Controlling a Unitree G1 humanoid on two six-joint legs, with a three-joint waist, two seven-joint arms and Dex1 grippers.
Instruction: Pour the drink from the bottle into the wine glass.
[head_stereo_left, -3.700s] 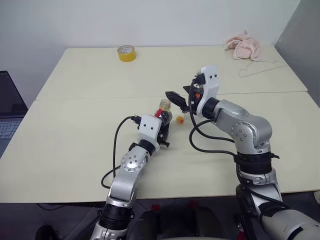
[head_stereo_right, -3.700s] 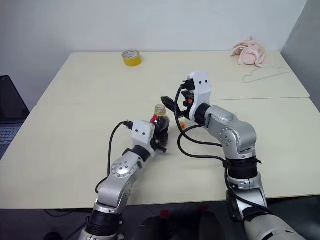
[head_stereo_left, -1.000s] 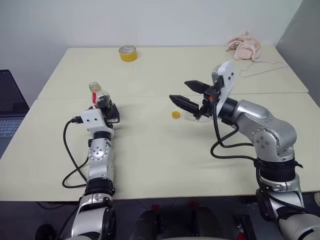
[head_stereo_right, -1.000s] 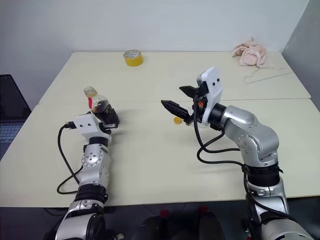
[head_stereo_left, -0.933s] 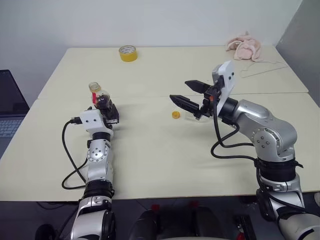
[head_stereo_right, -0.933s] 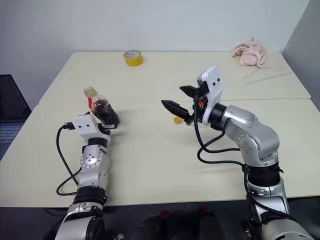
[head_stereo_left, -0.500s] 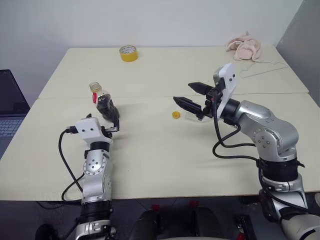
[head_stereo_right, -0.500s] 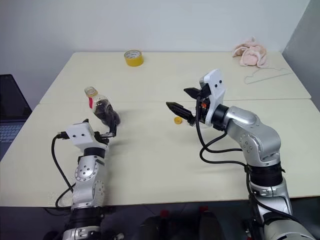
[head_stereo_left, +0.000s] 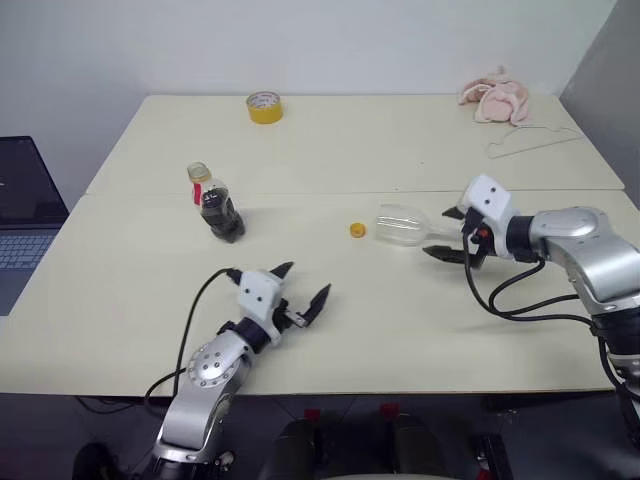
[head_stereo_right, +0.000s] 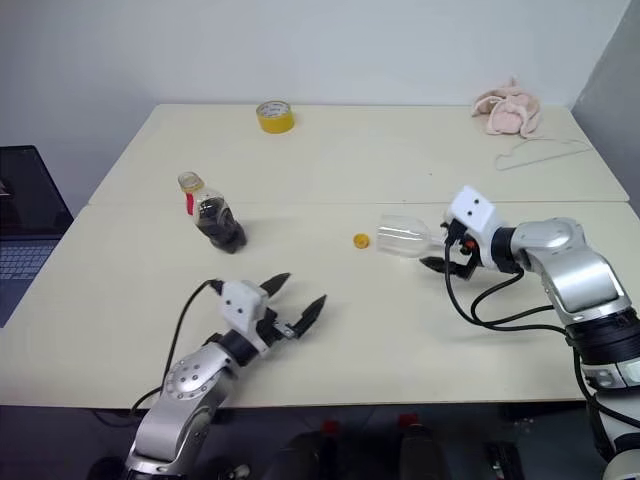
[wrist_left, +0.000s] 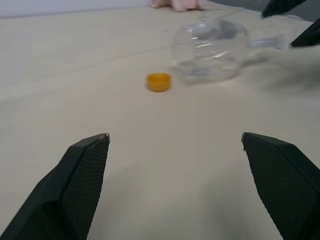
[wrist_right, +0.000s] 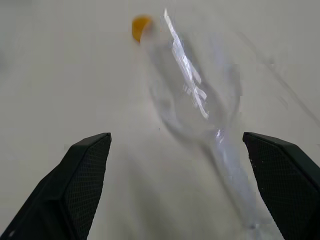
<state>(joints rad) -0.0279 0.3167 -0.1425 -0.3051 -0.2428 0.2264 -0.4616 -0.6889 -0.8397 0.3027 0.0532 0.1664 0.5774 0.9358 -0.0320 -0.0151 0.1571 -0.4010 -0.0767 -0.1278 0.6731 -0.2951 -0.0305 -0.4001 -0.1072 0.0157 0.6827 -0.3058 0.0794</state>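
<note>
Wine glass (head_stereo_left: 405, 225) is lying on its side mid-table, stem inside the wide-open right gripper (head_stereo_left: 447, 234). Fragile and slippery: best taken by the stem. Bottle (head_stereo_left: 215, 204) stands uncapped, well apart; left gripper (head_stereo_left: 303, 288) is open, empty.

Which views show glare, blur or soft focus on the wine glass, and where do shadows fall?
Right wrist view: wine glass smeared, bright streak of glare on its bowl. Left wrist view: glass and yellow cap soft. Left eye view: faint shadows under the bottle and the left gripper.
</note>
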